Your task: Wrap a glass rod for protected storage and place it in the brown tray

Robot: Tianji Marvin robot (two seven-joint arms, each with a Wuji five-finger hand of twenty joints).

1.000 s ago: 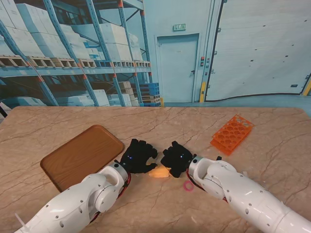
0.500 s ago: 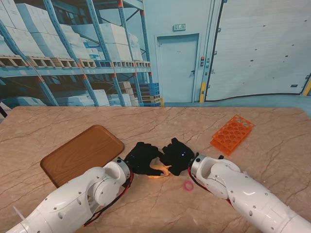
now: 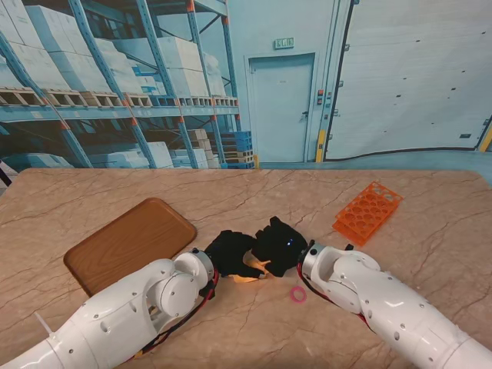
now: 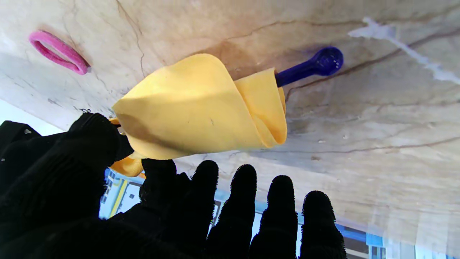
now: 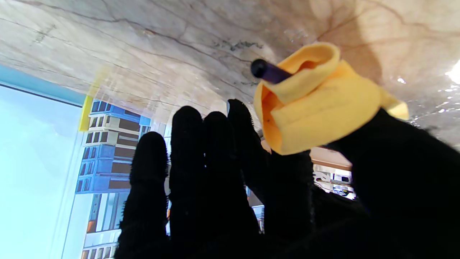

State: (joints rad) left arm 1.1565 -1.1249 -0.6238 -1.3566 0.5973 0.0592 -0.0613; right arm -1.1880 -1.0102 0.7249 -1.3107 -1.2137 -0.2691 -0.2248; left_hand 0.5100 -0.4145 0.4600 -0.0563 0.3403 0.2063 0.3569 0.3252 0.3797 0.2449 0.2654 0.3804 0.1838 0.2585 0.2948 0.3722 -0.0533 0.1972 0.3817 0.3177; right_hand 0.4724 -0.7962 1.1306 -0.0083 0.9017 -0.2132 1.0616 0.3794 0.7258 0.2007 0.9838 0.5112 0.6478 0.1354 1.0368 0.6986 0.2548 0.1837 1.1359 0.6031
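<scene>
Marble worktop (image 3: 430,254): my left hand (image 3: 229,252) and right hand (image 3: 280,244) pinch yellow cloth (image 4: 201,108) half-rolled around blue-tipped rod (image 4: 309,66); next, finish rolling toward 10 o'clock wooden tray (image 3: 127,246).

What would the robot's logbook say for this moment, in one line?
step: wrapping | cloth around rod | left hand, right hand: on cloth | tray: unfilled

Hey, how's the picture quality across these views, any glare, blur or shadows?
Stand view: evenly lit and sharp. Left wrist view: yellow cloth crisp, shadow under it on the table, far edge blurred. Right wrist view: glare patch at the table's edge, black fingers soft and close.
</scene>
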